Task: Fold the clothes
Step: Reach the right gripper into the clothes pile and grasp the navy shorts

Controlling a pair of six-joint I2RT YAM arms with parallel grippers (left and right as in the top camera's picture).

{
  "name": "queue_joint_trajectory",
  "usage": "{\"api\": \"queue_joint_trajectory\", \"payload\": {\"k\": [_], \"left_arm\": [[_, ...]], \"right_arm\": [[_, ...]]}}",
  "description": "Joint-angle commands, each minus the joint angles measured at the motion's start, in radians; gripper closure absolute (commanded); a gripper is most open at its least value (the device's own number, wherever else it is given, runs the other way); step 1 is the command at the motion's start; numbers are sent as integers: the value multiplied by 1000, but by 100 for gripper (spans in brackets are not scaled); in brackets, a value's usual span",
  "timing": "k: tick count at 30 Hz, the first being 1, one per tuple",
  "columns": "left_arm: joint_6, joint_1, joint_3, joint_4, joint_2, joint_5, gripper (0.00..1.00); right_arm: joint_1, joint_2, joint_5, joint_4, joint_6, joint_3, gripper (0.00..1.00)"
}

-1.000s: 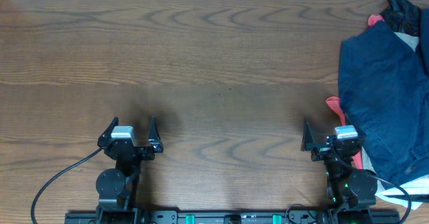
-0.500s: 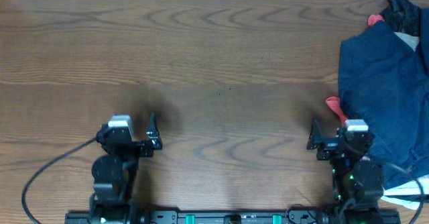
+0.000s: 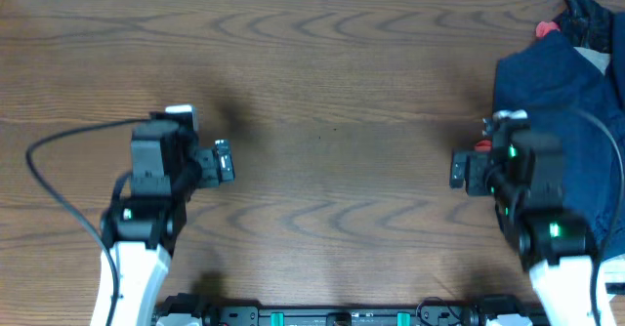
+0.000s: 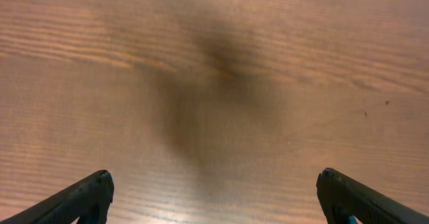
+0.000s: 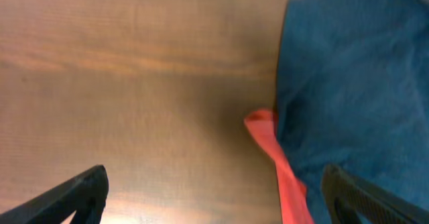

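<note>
1. The clothes (image 3: pixel 576 101), a pair of dark navy denim shorts, are seen bunched against the right edge of the table (image 3: pixel 332 72), reaching toward its far right corner.
2. A strip of red cloth (image 5: pixel 278 163) is seen poking out from under the left border of the shorts, lying on bare wood.
3. More red cloth (image 3: pixel 547 28) and a dark garment (image 3: pixel 591 14) are seen at the far right corner, beyond the shorts.
4. The right tool (image 5: pixel 214 172) is held with its jaws spread wide and nothing is gripped. It is placed near the right edge, just beside the left border of the shorts. One of its fingers (image 5: pixel 362 194) is seen against the denim and the other against wood.
5. The left tool (image 4: pixel 213 177) is likewise spread wide and nothing is held. It is placed over bare wood toward the left edge, well apart from the shorts.
6. A dark shadow is cast on the wood ahead of the left tool's fingers (image 4: pixel 80 197).
</note>
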Motion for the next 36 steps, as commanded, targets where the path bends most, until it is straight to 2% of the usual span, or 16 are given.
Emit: {"api": "queue_joint_trajectory", "payload": {"k": [1,6,10,14,21,23,28,31,34,36], "left_arm": [[-5,-3,74,-46,70,-8,2],[-5,-3,76,-58,103,-8,2],[-5,-3,76,-50,107,-8,2],[-5,-3,76,-39,107,-8,2],[-5,-3,75,-39,107,-8,2],[-5,-3,76,-38,107,-8,2],[-5,-3,76,-38,107,-8,2],[-5,-3,75,-34,107,-8,2],[-5,-3,76,-35,107,-8,2],[-5,-3,76,-35,107,-8,2]], "right_arm": [[-31,132,-10,-41,13,119,1],[-31,262,-48,42,14,172,1],[-32,357,60,178,18,166,1],[-59,472,179,248,80,166,1],[-165,684,212,340,212,166,10],[-189,735,192,371,228,166,17],[-219,842,109,472,228,166,27],[-219,874,108,491,227,166,38],[-221,886,108,492,228,166,55],[-221,886,108,492,227,166,73]]}}
